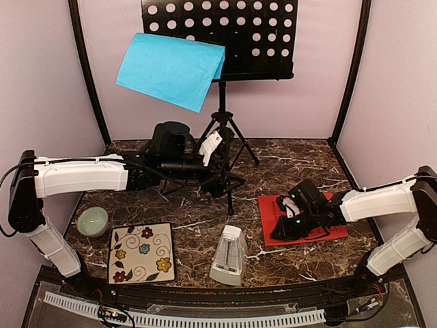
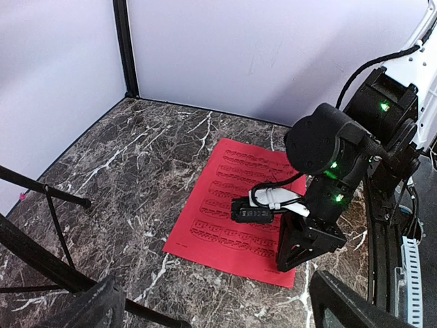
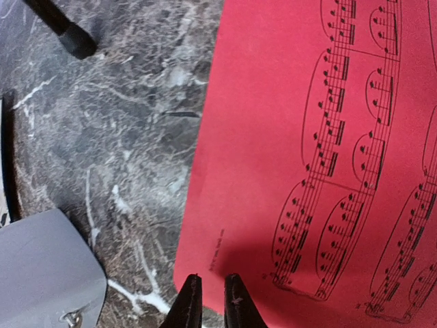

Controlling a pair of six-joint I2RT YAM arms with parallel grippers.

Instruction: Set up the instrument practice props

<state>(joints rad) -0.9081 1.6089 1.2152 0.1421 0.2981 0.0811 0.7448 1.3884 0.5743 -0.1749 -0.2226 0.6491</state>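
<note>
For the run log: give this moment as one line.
blue sheet on stand | red sheet flat on table | metronome upright | left claw open by stand | right claw at red sheet edge, grip unclear

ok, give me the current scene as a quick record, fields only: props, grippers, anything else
stand: black tripod music stand, upright at the back
blue sheet: on the stand's desk, overhanging its left end
red sheet: flat on the marble-patterned table, right side
metronome: white, upright, front centre
left gripper: open, by the stand's legs, holding nothing
right gripper: at the red sheet's edge, fingers almost together, grip unclear
other: pale green bowl, flower-patterned tile, front left
</note>
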